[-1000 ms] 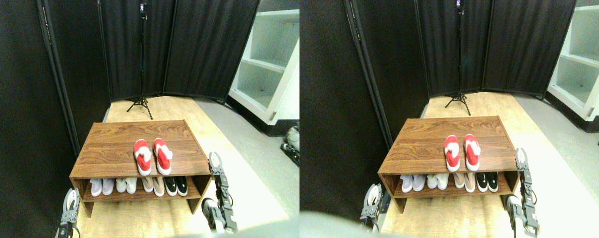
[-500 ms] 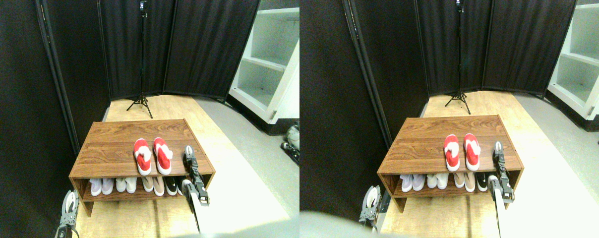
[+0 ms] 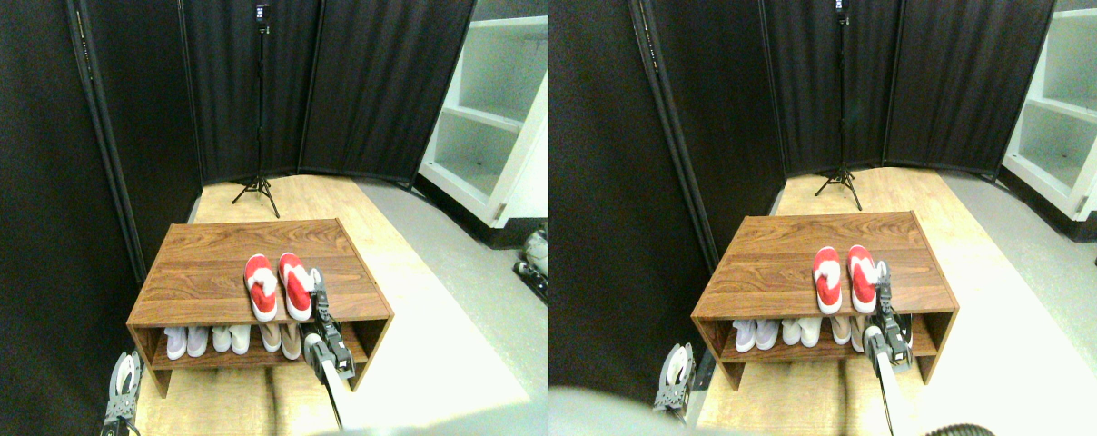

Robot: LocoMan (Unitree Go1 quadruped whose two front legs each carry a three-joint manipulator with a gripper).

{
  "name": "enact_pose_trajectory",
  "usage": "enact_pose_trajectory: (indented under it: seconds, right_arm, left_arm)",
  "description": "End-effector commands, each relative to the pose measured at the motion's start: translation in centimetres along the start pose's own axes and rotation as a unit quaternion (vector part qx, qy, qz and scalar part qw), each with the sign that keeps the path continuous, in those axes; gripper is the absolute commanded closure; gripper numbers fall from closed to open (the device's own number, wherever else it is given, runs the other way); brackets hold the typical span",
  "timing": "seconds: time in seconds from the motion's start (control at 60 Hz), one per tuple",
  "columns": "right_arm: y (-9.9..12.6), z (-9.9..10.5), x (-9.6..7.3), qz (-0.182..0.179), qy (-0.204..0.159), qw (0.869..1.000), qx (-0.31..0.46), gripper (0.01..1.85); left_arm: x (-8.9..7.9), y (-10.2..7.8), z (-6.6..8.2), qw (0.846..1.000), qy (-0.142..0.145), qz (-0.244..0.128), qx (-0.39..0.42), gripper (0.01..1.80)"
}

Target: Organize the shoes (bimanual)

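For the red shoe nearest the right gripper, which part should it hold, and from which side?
Probably the white-lined collar of the right red shoe, approached from its right side, where the right gripper is. The other red shoe blocks its left side.

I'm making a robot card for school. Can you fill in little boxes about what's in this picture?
red shoes: side by side on top of the shoe rack
lower shelf: row of pale and dark shoes
right gripper: at the right red shoe's outer side
left gripper: low, beside the rack's left front corner
behind: tripod, black screens
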Motion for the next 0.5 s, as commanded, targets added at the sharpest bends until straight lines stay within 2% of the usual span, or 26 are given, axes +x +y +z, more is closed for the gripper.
enact_pose_trajectory:
  seconds: [0.017,0.133,0.317,0.417,0.5]
  right_arm:
    - [0.0,-1.6,-0.3,-0.008,0.030,1.000,-0.002,1.85]
    - [-0.1,-2.7,-0.2,-0.004,0.043,0.999,0.001,1.85]
    - [0.1,-3.1,-0.2,-0.006,0.048,0.999,-0.005,1.85]
    - [0.0,-2.5,-0.1,-0.008,0.039,0.999,-0.004,1.85]
    - [-0.2,-0.5,0.0,0.001,0.022,0.999,-0.033,1.85]
  left_arm:
    - [-0.1,-0.7,0.2,1.000,-0.001,-0.026,0.000,1.80]
    - [-0.2,-0.7,0.2,1.000,-0.006,-0.026,0.000,1.80]
    - [-0.4,-0.6,0.4,1.000,-0.003,-0.027,0.002,1.80]
    - [-0.5,-0.6,0.5,1.000,-0.006,-0.025,0.001,1.80]
    - [-0.6,-0.4,0.6,1.000,-0.012,-0.023,-0.002,1.80]
